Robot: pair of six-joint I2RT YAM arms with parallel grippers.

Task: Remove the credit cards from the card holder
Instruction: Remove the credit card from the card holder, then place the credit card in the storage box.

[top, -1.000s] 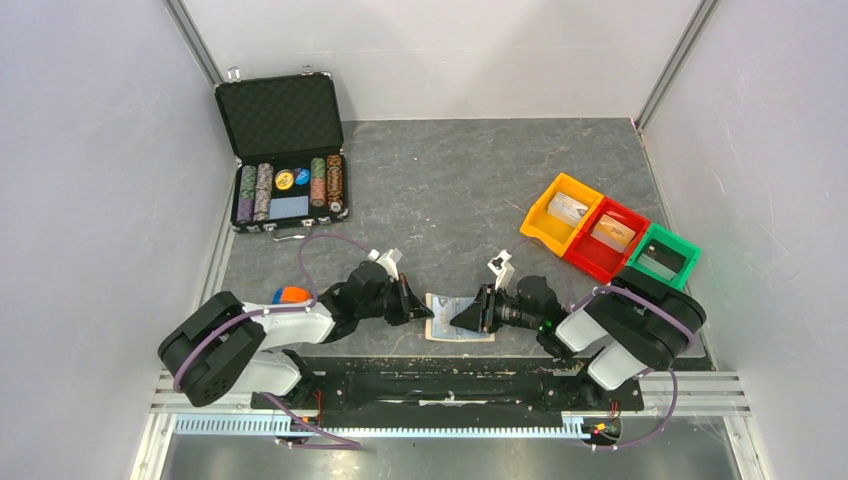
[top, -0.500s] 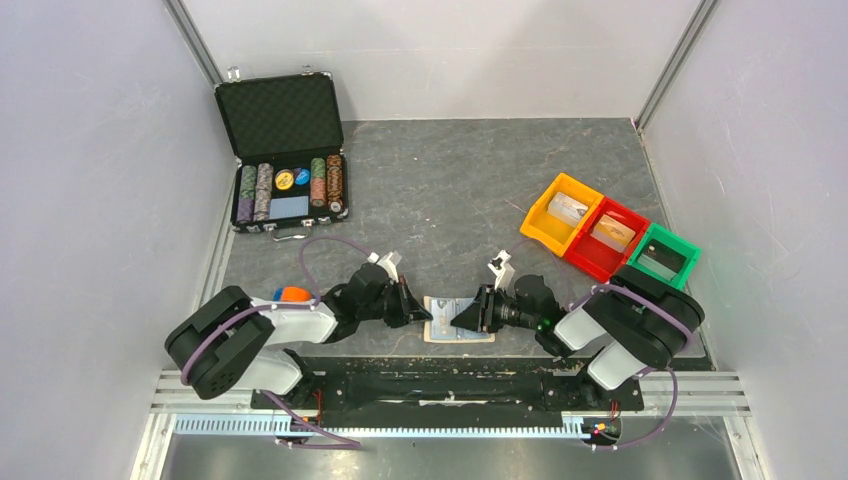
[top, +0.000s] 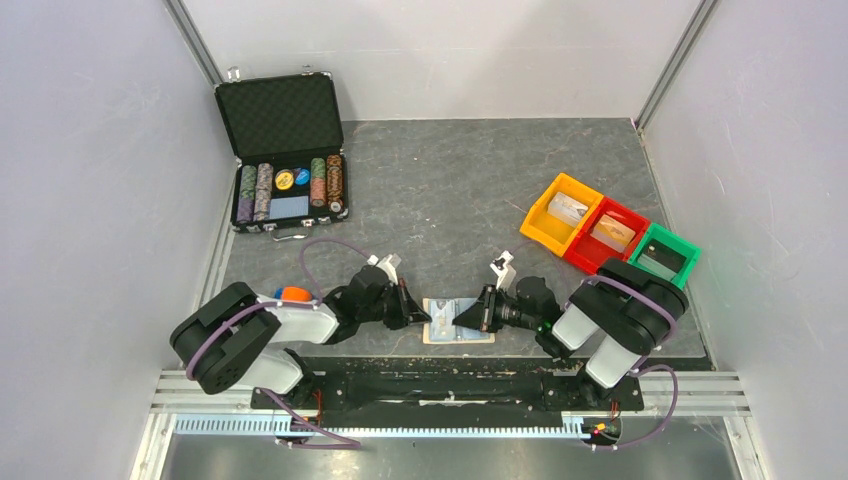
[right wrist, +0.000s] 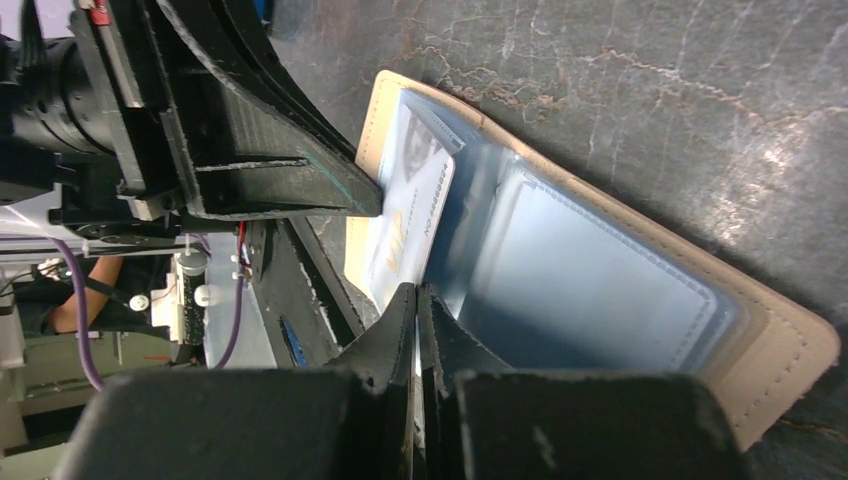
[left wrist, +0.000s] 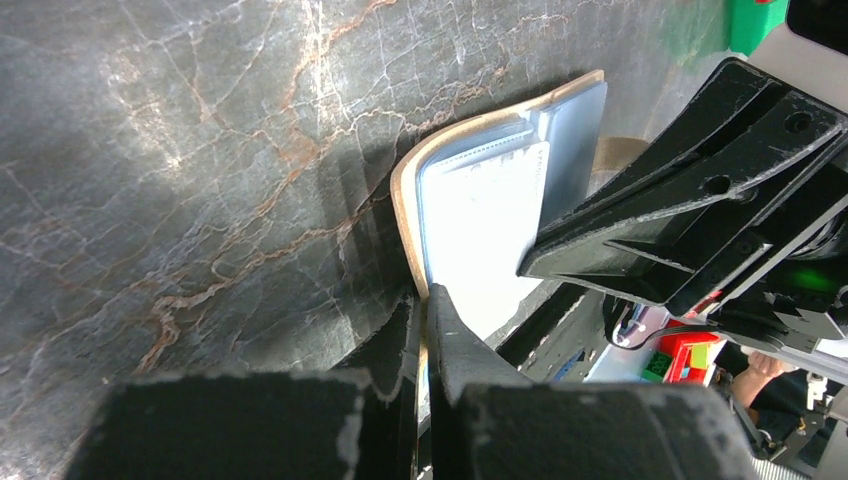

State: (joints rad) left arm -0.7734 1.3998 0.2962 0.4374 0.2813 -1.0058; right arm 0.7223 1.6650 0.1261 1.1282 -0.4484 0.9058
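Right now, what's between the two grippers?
The open card holder, one credit card showing in it, seen in the top external view.

Credit card (right wrist: pixel 405 220), in card holder's (right wrist: pixel 790 350) end pocket: orange print running sideways, looks like "VIP", not certain. Thin dark print line along same card's edge, too small to read. Poker chips (top: pixel 290 185), well apart from card holder in chip case (top: pixel 280 115): face markings blurred. Nothing else legible.
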